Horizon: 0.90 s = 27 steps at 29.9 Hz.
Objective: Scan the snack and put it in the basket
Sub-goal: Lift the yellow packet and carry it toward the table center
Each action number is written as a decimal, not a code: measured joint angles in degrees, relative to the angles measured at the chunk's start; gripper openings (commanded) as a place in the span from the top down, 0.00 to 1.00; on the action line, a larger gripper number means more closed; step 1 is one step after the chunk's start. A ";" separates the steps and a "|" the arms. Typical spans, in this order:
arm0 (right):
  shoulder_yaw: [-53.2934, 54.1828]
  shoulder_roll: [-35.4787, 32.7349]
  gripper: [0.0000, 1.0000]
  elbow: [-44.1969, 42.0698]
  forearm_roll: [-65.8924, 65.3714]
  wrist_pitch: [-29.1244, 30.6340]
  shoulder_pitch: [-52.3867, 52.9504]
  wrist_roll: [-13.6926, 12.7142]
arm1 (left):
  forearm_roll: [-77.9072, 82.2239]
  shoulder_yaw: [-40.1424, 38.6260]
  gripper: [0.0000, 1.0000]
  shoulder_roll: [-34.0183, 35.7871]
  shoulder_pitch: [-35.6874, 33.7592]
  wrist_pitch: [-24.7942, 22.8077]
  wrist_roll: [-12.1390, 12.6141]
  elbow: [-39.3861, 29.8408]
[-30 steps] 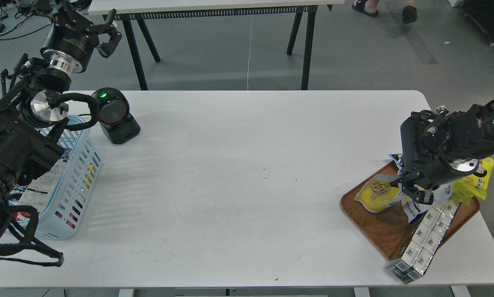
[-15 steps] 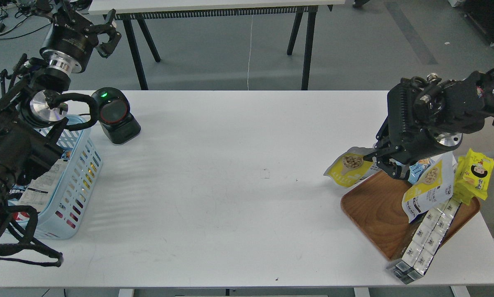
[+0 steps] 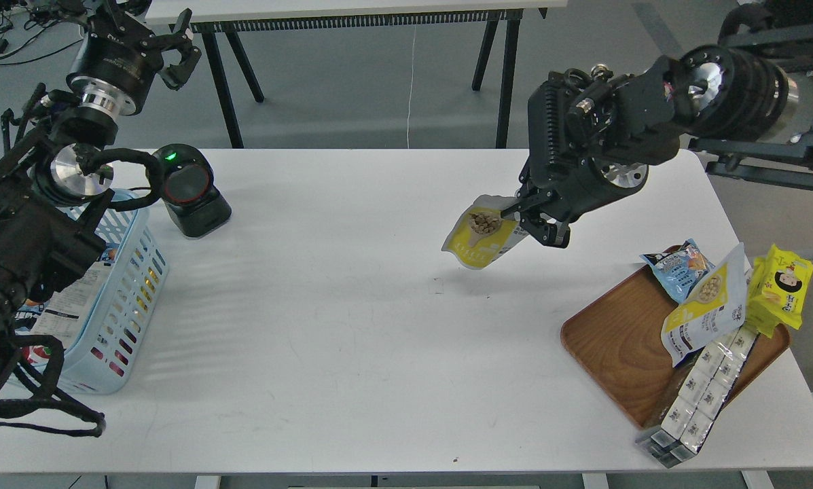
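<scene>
My right gripper (image 3: 530, 219) is shut on the snack (image 3: 479, 233), a yellow and white-grey pouch with a round picture of beige balls. It holds the pouch in the air above the middle right of the white table. The light-blue basket (image 3: 129, 272) stands at the table's left edge, partly hidden by my left arm, with packets inside. My left gripper (image 3: 174, 42) is raised beyond the table's far left corner, fingers spread and empty.
A black scanner (image 3: 189, 191) with a green light stands right of the basket. A brown wooden tray (image 3: 620, 346) at the right holds a second yellow-white pouch (image 3: 708, 305), a light-blue packet (image 3: 678, 266), a bright-yellow cartoon packet (image 3: 783, 288) and silver sachets (image 3: 698, 394).
My right gripper lifted the snack off the tray and carried it up and to the left, over the table. The left arm has hardly moved.
</scene>
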 measured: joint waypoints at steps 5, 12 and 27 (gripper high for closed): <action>2.40 6.33 1.00 -4.00 0.66 0.29 -2.09 0.00 | -0.08 -0.07 0.00 -0.05 0.00 0.00 -0.08 0.01; 5.38 13.98 1.00 -9.53 0.72 1.46 -5.16 0.00 | -0.09 -0.09 0.00 -0.01 0.00 0.00 -0.03 0.01; 7.62 19.04 0.99 -13.83 0.71 3.55 -9.51 0.00 | -0.09 -0.09 0.00 0.05 -0.01 0.00 -0.01 0.00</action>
